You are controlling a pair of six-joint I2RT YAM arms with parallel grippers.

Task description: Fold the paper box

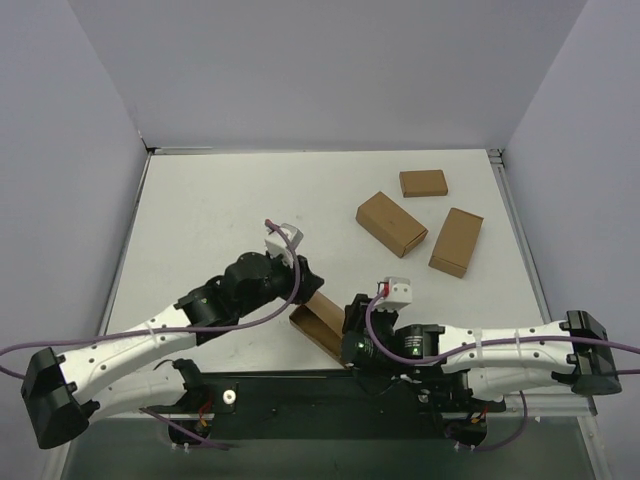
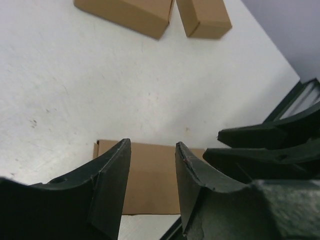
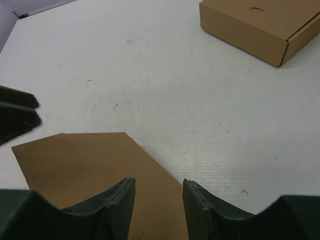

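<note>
The paper box (image 1: 320,322) is a partly folded, open brown box with raised walls, lying near the table's front edge, between the two wrists and partly hidden by them. My left gripper (image 1: 312,287) hovers over its left end, jaws open and empty; the wrist view shows the brown cardboard (image 2: 150,175) between and below its fingers. My right gripper (image 1: 352,320) is over its right end, open and empty; the right wrist view shows the cardboard (image 3: 80,165) under its fingers, with the left gripper's fingertips (image 3: 17,117) at the left edge.
Three small ready-made brown boxes lie at the back right: one (image 1: 391,222), one (image 1: 423,183) and one (image 1: 456,241). Two of them show in the left wrist view (image 2: 127,15) (image 2: 204,17), one in the right wrist view (image 3: 260,25). A black rail (image 1: 330,390) runs along the front.
</note>
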